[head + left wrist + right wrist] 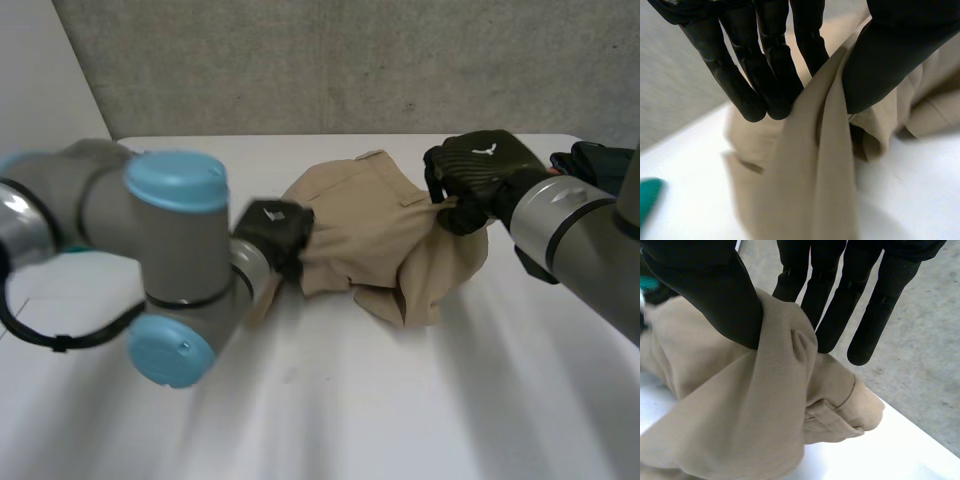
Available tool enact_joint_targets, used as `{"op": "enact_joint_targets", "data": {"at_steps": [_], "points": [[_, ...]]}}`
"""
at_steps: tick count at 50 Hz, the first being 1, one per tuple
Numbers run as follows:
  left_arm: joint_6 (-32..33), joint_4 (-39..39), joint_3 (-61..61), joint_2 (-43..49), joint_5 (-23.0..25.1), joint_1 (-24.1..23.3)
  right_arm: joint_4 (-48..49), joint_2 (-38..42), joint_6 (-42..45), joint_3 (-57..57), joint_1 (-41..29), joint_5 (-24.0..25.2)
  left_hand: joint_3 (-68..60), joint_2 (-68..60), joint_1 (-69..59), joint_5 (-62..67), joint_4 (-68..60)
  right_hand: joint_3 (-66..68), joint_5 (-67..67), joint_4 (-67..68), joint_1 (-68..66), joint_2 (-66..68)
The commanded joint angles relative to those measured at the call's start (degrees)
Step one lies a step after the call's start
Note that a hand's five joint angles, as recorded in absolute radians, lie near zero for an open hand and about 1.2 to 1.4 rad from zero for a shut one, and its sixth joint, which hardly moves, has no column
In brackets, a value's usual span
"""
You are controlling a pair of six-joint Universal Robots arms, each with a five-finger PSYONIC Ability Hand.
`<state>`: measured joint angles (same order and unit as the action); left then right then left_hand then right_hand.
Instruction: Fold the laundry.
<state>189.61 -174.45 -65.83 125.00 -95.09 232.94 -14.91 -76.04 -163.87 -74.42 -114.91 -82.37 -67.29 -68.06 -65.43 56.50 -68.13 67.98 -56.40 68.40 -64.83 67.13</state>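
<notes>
1. Head view: bunched on the white table point(330, 400), toward its far middle, a beige garment point(380, 230). Gripped at its left edge by the left hand point(275, 230) and on its right side by the right hand point(480, 175), with cloth hanging below that hand. Behind the right arm, near the table's far right corner, a dark item point(600, 160).
2. Left wrist view: pinched between thumb point(890, 60) and fingers point(775, 95), a fold of the garment, the rest draping down to the table. On the table, apart from the garment, a green thing point(647, 197).
3. Right wrist view: likewise clamped on a raised fold, thumb point(725, 300) against fingers point(835, 315). Below the fingertips, a seamed flap of the same garment hanging above the table.
</notes>
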Motion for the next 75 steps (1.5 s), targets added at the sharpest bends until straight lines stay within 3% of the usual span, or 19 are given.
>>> {"op": "enact_joint_targets", "data": {"at_steps": [1, 5, 9, 21, 27, 29, 30, 31, 33, 35, 41, 46, 51, 57, 65, 73, 75], "points": [[0.50, -1.41, -3.07, -13.45, 2.45, 3.31, -2.40, -4.02, 1.27, 0.51, 1.18, 0.45, -12.71, -11.94, -14.57, 13.50, -11.87, 12.02, -13.60, 11.60, -15.17, 12.87], [0.85, -3.17, -2.29, -18.91, 6.14, 4.80, -3.02, -7.19, 1.54, 0.16, 0.21, 0.54, -12.71, -11.94, -14.57, 13.50, -11.87, 12.02, -13.60, 11.60, -15.17, 12.87], [1.20, -3.97, 2.10, -16.82, 6.85, 5.95, 0.22, -6.85, 0.57, 0.07, -1.72, 0.28, -12.71, -11.94, -14.57, 13.50, -11.87, 12.02, -13.60, 11.60, -15.17, 12.87], [10.25, 1.22, 22.23, 10.24, 2.19, 6.57, 14.91, 12.92, 1.62, 5.16, -3.31, -0.78, -12.71, -11.94, -14.57, 13.50, -11.87, 12.02, -13.60, 11.60, -15.17, 12.87], [16.57, -3.51, 31.54, 19.82, 0.62, 7.79, 17.46, 23.11, 1.18, 10.69, -6.37, -2.00, -12.71, -11.94, -14.57, 13.50, -11.87, 12.02, -13.60, 11.60, -15.17, 12.87], [18.07, -4.75, 33.13, 20.63, -0.18, 8.41, 17.20, 24.70, 0.83, 12.01, -7.43, -2.27, -8.90, -8.13, -10.75, 9.68, -8.06, -5.39, 3.80, -5.81, 2.24, -4.54], [18.69, -5.19, 33.83, 20.81, -0.44, 8.67, 16.94, 25.23, 0.48, 12.54, -8.05, -2.36, 0.80, 1.57, -1.06, -0.01, 1.64, -16.99, 15.40, -17.41, 13.84, -16.14], [19.13, -5.46, 34.28, 20.55, -0.97, 9.20, 16.24, 25.67, -0.04, 13.77, -8.92, -2.71, 25.88, 26.64, 24.02, -25.09, 26.72, -39.08, 37.50, -39.50, 35.93, -38.24], [19.05, -5.29, 33.93, 19.58, -1.32, 9.29, 15.27, 25.50, -0.57, 14.91, -9.54, -3.50, 47.06, 47.83, 45.21, -46.27, 47.90, -55.88, 54.30, -56.30, 52.73, -55.03], [18.17, -3.98, 32.10, 16.70, -1.85, 9.12, 13.34, 24.37, -0.92, 16.05, -9.72, -5.42, 57.29, 58.06, 55.43, -56.50, 58.13, -57.98, 56.40, -58.40, 54.83, -57.13], [15.71, 1.56, 21.21, 5.45, -1.59, 7.97, 7.01, 14.97, 1.00, 15.80, -5.60, -8.95, 57.29, 58.06, 55.43, -56.50, 58.13, -57.98, 56.40, -58.40, 54.83, -57.13], [12.02, 4.73, 7.94, -5.72, -0.36, 6.57, -1.86, 8.28, 5.39, 14.75, -1.73, -5.01, 57.29, 58.06, 55.43, -56.50, 58.13, -57.98, 56.40, -58.40, 54.83, -57.13], [4.04, 6.14, -7.43, -16.26, 2.80, 4.64, -13.00, 5.03, 10.58, 13.26, 1.61, -0.61, 57.29, 58.06, 55.43, -56.50, 58.13, -57.98, 56.40, -58.40, 54.83, -57.13], [-5.11, 5.79, -20.28, -21.55, 4.04, 2.44, -20.94, 2.83, 10.33, 5.71, 3.64, 0.54, 57.29, 58.06, 55.43, -56.50, 58.13, -57.98, 56.40, -58.40, 54.83, -57.13], [-12.59, 2.98, -25.14, -16.64, 4.65, 1.20, -9.10, 2.03, 8.57, -14.07, 3.99, 7.04, 57.29, 58.06, 55.43, -56.50, 58.13, -57.98, 56.40, -58.40, 54.83, -57.13], [-15.67, 1.48, -18.99, -7.24, 5.62, 0.33, 9.62, 5.90, 6.90, -24.19, 2.41, 4.94, 56.93, 57.69, 55.07, -56.14, 57.76, -54.28, 52.70, -54.70, 51.13, -53.44], [-17.07, 1.66, -16.71, -4.61, 6.23, -0.29, 14.35, 7.39, 6.20, -25.15, 1.53, 2.84, 48.73, 49.50, 46.87, -47.94, 49.57, -49.94, 48.35, -50.36, 46.79, -49.09]]}}
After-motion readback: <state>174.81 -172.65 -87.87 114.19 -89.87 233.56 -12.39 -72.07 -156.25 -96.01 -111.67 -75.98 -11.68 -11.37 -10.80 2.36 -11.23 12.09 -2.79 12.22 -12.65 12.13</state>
